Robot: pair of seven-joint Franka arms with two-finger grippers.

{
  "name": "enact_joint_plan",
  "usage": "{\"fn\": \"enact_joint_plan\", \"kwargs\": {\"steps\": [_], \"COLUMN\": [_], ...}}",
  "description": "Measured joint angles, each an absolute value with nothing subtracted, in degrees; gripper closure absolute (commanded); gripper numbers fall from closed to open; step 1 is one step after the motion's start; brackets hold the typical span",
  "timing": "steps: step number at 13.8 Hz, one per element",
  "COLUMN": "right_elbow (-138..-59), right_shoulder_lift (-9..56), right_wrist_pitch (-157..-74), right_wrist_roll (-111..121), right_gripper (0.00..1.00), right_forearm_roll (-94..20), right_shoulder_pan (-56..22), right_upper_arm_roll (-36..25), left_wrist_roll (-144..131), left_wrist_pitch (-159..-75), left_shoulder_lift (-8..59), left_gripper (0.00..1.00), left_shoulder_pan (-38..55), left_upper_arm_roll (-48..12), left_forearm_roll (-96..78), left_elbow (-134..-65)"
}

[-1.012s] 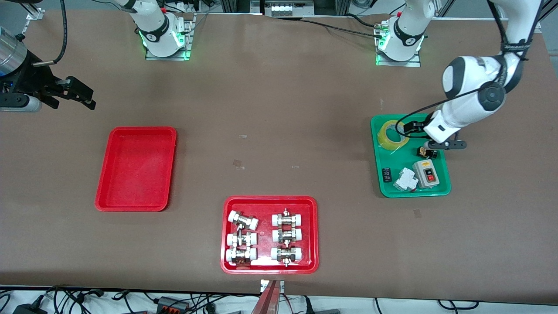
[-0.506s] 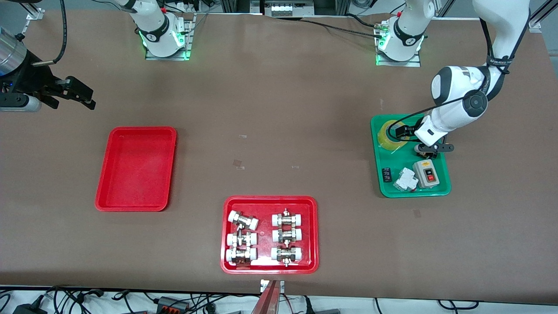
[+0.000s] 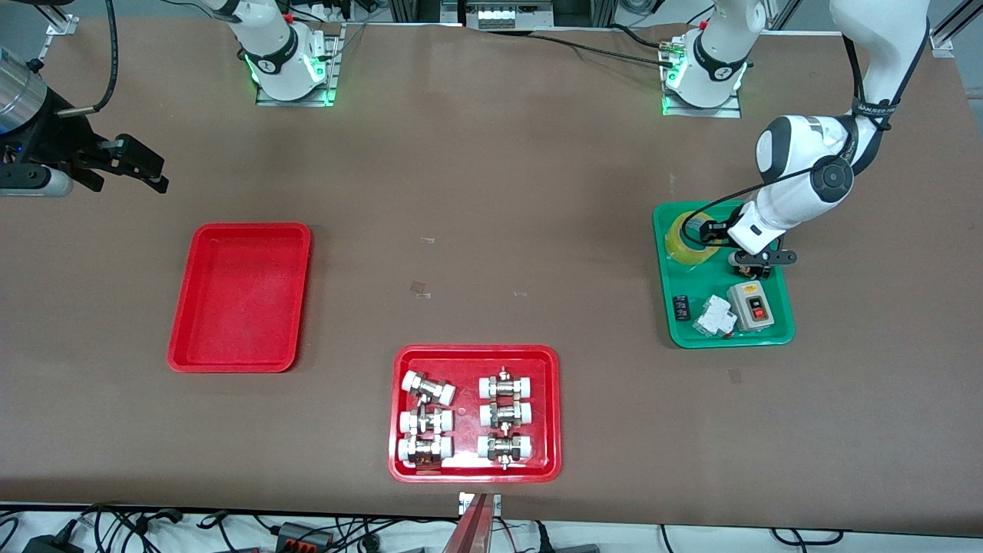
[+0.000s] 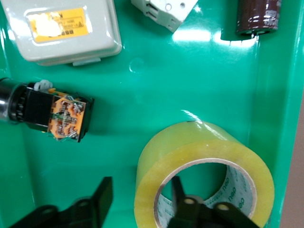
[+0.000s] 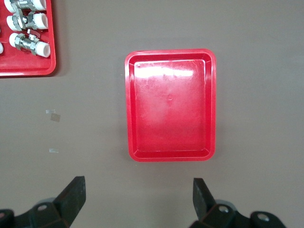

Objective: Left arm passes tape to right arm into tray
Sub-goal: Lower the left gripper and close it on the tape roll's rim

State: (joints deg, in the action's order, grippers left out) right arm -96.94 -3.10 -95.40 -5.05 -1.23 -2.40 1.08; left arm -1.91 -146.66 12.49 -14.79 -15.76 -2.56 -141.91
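**A:** What does the table look like from where you sit?

**B:** I see a brown mat over the table (image 3: 491,192), both arm bases bolted along its edge farthest from the camera, each lit green. Cables trail off the nearest edge. The tray (image 3: 239,296) lies toward the right arm's end. A second red tray of fittings (image 3: 474,412) sits nearest the camera, mid-table. The green tray (image 3: 722,273) is toward the left arm's end.

**A:** And the tape?

**B:** The tape (image 3: 690,237) lies flat in the green tray, in the corner farthest from the camera. A grey switch box (image 3: 752,304), a white breaker (image 3: 714,315) and a small black part (image 3: 680,307) share that tray, nearer the camera.

**A:** Where is your left gripper?

**B:** The left gripper (image 4: 142,202) is down at the tape, fingers apart. In the left wrist view one finger (image 4: 183,199) stands inside the whitish core and the other is outside the roll's wall, with green floor showing between it and the roll. So it straddles the wall, not clamped.

**A:** The right one?

**B:** The right gripper (image 5: 137,197) waits above bare mat by the tray, fingers spread wide, holding nothing
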Motion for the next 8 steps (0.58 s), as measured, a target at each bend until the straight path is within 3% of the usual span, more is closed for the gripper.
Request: {"fn": "enact_joint_plan", "kwargs": {"steps": [4, 8], "right_elbow": [-96.9, -96.9], "right_shoulder_lift": [-3.1, -3.1], "right_wrist_pitch": [-95.4, -95.4], "right_wrist_roll": [-5.1, -5.1], "right_gripper": [0.0, 0.0], "right_forearm_roll": [-1.2, -1.2], "right_shoulder_pan": [-2.4, -2.4], "right_upper_arm_roll": [1.1, 1.1], "left_wrist_roll": [-3.9, -4.0], "left_wrist_pitch": [-145.8, -138.3], "left_shoulder_lift": [12.2, 7.6], "left_gripper": [1.0, 1.0], "left_shoulder_pan": [-14.9, -14.9], "left_upper_arm_roll": [-15.9, -16.3], "left_forearm_roll": [-2.6, -2.6], "left_elbow": [-141.9, -140.6]}}
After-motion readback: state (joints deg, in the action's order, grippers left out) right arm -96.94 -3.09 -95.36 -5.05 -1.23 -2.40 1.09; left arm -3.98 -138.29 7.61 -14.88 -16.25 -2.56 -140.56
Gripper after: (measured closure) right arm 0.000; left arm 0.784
